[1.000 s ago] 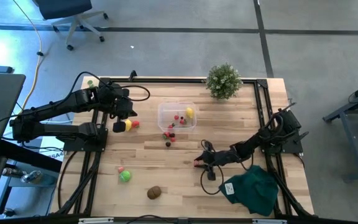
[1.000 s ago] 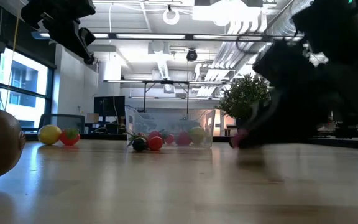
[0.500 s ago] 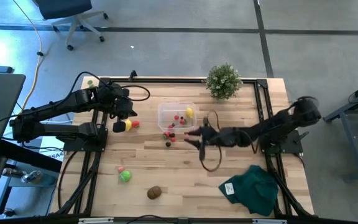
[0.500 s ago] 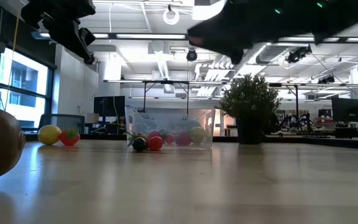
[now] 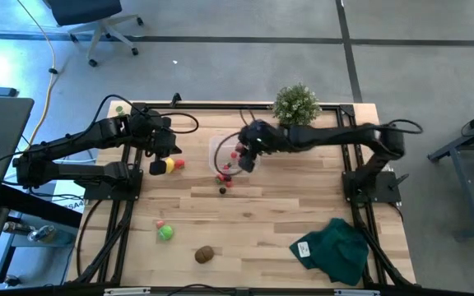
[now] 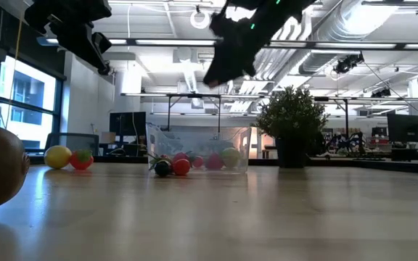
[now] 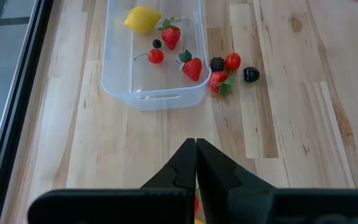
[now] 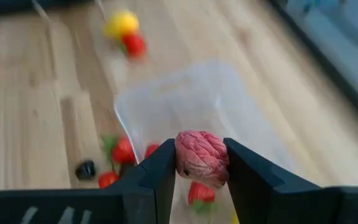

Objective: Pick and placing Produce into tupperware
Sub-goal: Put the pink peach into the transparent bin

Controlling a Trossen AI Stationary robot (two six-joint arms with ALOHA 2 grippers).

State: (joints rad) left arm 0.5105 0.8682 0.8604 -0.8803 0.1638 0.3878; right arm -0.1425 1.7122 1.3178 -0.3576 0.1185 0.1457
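The clear tupperware [image 5: 217, 150] stands on the table's far middle and holds a lemon [image 7: 142, 18], strawberries and small berries. More red and dark berries [image 7: 232, 67] lie on the table by its near side. My right gripper [image 8: 201, 163] hovers over the tupperware [image 8: 191, 93], shut on a pinkish-red raspberry-like fruit [image 8: 202, 155]. My left gripper [image 7: 196, 147] is shut with nothing in it, raised over the table's left part [image 5: 158, 153], with a lemon and a red fruit [image 5: 171, 164] beside it. A green ball [image 5: 165, 233] and a brown kiwi [image 5: 204, 254] lie near the front. My right gripper pinches the pinkish-red fruit between its two fingers, one on each opposite side [image 8: 182, 157]. The fingers slant down from the table's right side. The fruit is lifted clear, above the tupperware's open top.
A bushy potted plant [image 5: 295, 107] stands at the far edge, right of the tupperware. A dark green cloth [image 5: 333, 251] lies at the near right corner. Bare wood lies across the table's middle and near right [image 5: 303, 205].
My right gripper has risen from the table's near-right middle and swung toward the far edge and the left, ending above the tupperware. It has carried the pinkish fruit, now lifted clear of the wood, with it.
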